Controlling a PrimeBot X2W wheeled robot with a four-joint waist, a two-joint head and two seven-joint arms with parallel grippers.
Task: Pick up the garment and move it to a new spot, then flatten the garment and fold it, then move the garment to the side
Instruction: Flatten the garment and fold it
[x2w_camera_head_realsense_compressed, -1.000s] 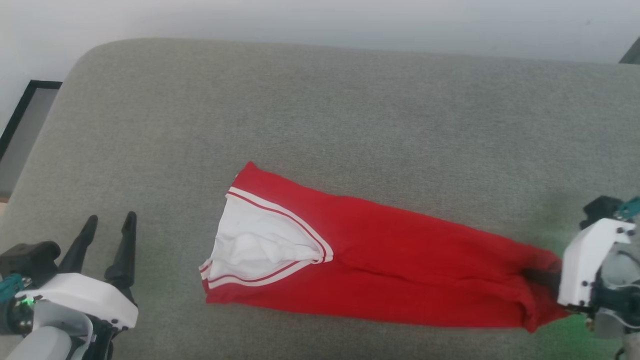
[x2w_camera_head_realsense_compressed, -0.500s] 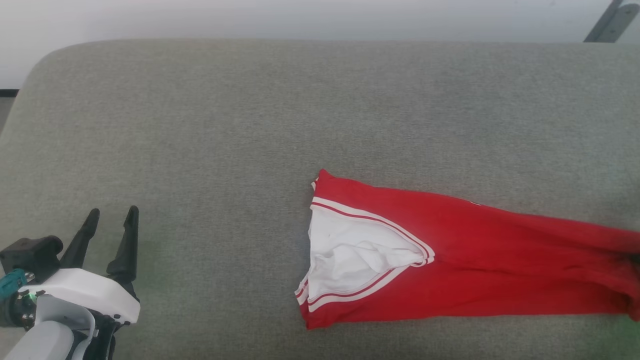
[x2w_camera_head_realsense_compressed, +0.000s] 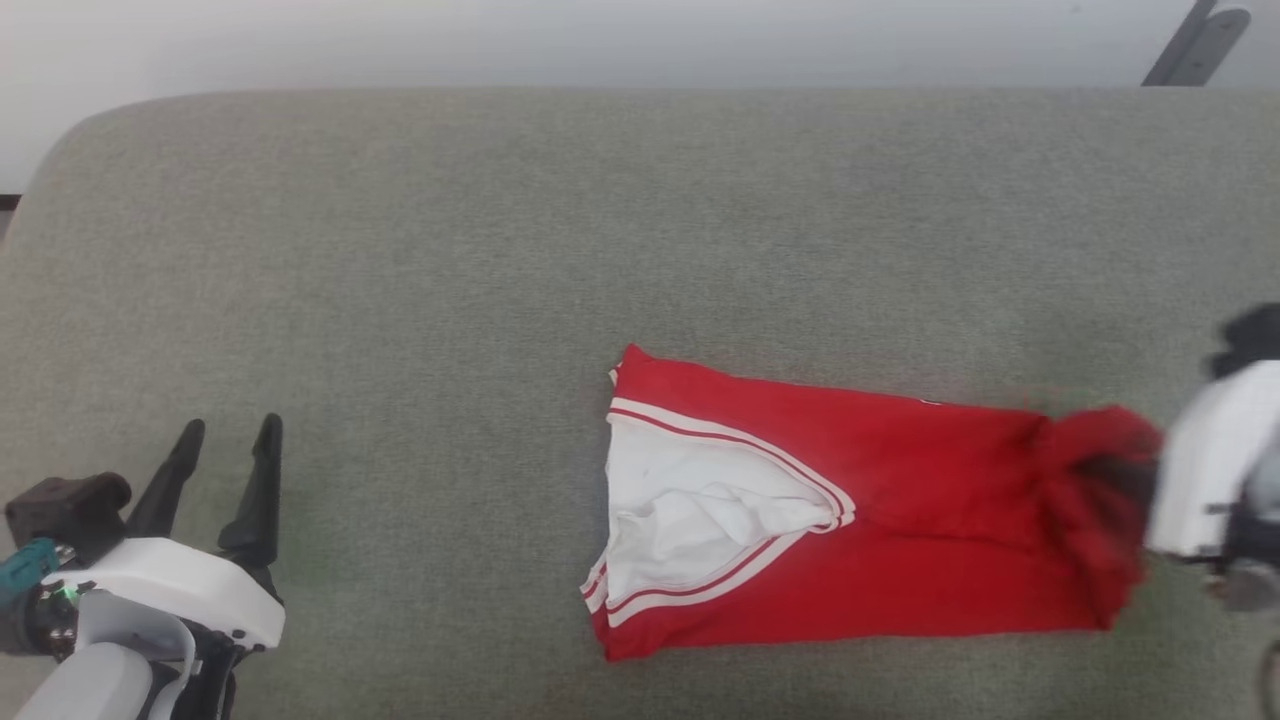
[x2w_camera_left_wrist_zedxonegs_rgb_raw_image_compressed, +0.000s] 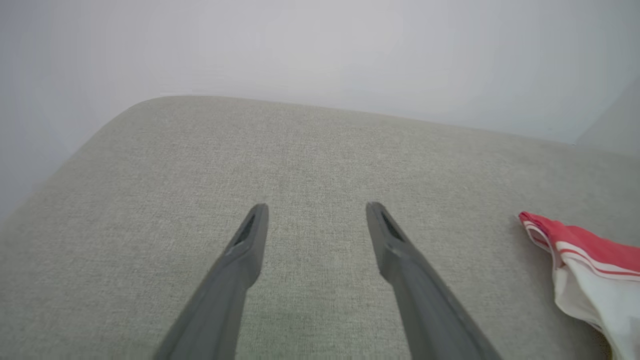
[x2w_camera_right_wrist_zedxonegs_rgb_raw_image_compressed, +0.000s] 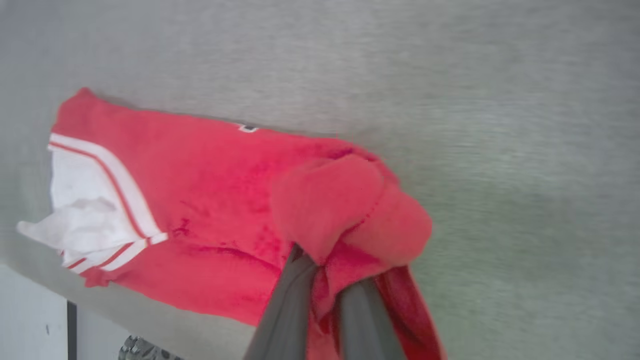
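The garment (x2w_camera_head_realsense_compressed: 900, 520) lies as a long red strip on the grey cushion (x2w_camera_head_realsense_compressed: 500, 250), its white sleeve with striped trim (x2w_camera_head_realsense_compressed: 700, 510) at the left end. My right gripper (x2w_camera_head_realsense_compressed: 1125, 480) is shut on the garment's bunched right end, which is raised off the cushion; the fingertips are buried in the cloth. In the right wrist view the two fingers (x2w_camera_right_wrist_zedxonegs_rgb_raw_image_compressed: 295, 305) pinch a red fold of the garment (x2w_camera_right_wrist_zedxonegs_rgb_raw_image_compressed: 210, 185). My left gripper (x2w_camera_head_realsense_compressed: 228, 430) stands open and holds nothing at the lower left, well apart from the cloth. The left wrist view shows the left gripper (x2w_camera_left_wrist_zedxonegs_rgb_raw_image_compressed: 316, 207) spread over bare cushion, the sleeve's edge (x2w_camera_left_wrist_zedxonegs_rgb_raw_image_compressed: 590, 255) at far right.
The cushion's rounded left corner (x2w_camera_head_realsense_compressed: 60, 160) and back edge meet a pale wall (x2w_camera_head_realsense_compressed: 600, 40). A dark metal bar (x2w_camera_head_realsense_compressed: 1190, 40) leans at the top right. In the right wrist view the cushion's edge (x2w_camera_right_wrist_zedxonegs_rgb_raw_image_compressed: 100, 300) drops off to the floor.
The head camera has swung to the right. My right gripper has carried the garment's right end leftward, bunching it up above the rest. The left gripper holds still, open.
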